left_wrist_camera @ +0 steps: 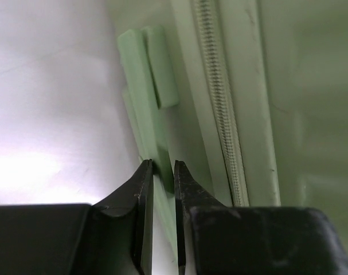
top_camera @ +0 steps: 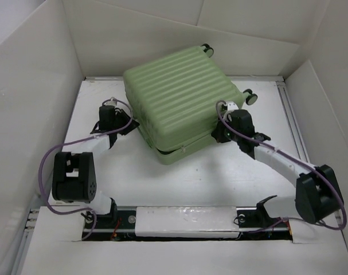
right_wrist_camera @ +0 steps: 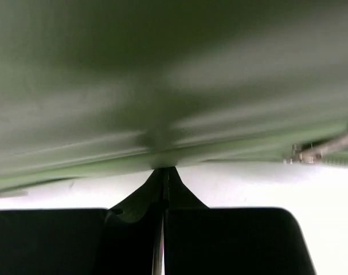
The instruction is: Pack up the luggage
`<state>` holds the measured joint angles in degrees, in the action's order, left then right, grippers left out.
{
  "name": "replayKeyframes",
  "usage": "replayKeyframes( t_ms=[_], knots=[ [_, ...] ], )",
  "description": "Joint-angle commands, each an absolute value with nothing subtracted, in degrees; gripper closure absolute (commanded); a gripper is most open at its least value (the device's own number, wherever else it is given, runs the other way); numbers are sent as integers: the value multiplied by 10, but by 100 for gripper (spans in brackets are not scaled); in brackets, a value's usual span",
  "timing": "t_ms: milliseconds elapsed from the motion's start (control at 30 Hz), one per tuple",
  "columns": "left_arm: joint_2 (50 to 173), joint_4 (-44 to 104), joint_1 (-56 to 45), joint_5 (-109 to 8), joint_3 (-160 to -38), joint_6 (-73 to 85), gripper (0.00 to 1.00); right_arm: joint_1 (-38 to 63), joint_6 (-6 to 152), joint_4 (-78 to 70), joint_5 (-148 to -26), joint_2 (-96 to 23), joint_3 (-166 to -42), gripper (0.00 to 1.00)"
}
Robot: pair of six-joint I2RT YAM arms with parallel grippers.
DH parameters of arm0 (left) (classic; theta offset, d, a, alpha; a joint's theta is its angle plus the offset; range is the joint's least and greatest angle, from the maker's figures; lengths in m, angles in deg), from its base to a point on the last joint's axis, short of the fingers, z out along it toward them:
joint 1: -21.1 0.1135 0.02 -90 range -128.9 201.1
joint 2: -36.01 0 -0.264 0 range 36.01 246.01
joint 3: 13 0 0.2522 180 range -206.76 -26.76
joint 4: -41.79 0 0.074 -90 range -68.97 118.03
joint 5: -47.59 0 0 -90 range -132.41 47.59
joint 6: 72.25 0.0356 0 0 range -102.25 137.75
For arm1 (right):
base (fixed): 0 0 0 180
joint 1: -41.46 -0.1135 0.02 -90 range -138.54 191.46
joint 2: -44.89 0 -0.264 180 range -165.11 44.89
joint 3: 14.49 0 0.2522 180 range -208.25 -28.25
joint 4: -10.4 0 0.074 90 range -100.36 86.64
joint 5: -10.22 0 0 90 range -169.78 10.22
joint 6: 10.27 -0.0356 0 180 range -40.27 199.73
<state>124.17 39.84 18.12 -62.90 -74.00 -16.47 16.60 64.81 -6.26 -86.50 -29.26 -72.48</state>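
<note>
The luggage [top_camera: 179, 94], a pale green ribbed hard-shell suitcase, lies flat on the white table with its halves almost together; a thin gap shows at the near corner. My left gripper [top_camera: 129, 122] is at its left side. In the left wrist view the gripper [left_wrist_camera: 161, 166] is shut on a flat pale green tab [left_wrist_camera: 140, 74] standing out from the shell, beside the zipper [left_wrist_camera: 219, 103]. My right gripper [top_camera: 218, 134] is at the suitcase's right side. In the right wrist view it [right_wrist_camera: 165, 169] is shut and empty, its tips touching the shell's lower edge [right_wrist_camera: 162, 74].
Black caster wheels [top_camera: 207, 49] [top_camera: 251, 97] stick out at the suitcase's far and right corners. A metal zipper pull [right_wrist_camera: 302, 153] hangs right of my right fingers. White walls [top_camera: 30, 86] enclose the table on three sides. A rail [top_camera: 291, 114] runs along the right edge.
</note>
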Motion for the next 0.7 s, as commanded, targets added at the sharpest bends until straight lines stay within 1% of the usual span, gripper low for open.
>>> replayKeyframes(
  t_ms=[0, 133, 233, 267, 300, 367, 400, 433, 567, 633, 667],
  knots=[
    [1191, 287, 170, -656, -665, -148, 100, 176, 670, 51, -881, -351, -799, 100],
    [1114, 251, 170, -656, -632, -159, 100, 181, 663, 51, -894, -343, -815, 100],
    [1057, 193, 170, -627, -651, -159, 100, 186, 658, 18, -901, -309, -795, 92],
    [1046, 175, 170, -618, -661, -154, 93, 186, 651, 3, -908, -296, -780, 88],
    [1024, 159, 170, -607, -673, -154, 85, 179, 651, -19, -914, -262, -767, 78],
    [1006, 120, 170, -594, -700, -140, 69, 156, 646, -32, -921, -224, -739, 69],
    [991, 108, 170, -594, -707, -130, 66, 147, 640, -38, -921, -188, -712, 62],
    [982, 98, 170, -594, -712, -130, 64, 138, 630, -38, -921, -173, -698, 60],
    [913, 100, 170, -629, -712, -144, 63, 85, 625, -31, -945, -123, -642, 50],
    [895, 100, 170, -649, -718, -164, 67, 63, 625, -18, -982, -117, -628, 44],
    [889, 100, 170, -662, -724, -164, 73, 58, 625, -18, -982, -117, -628, 43]
  ],
)
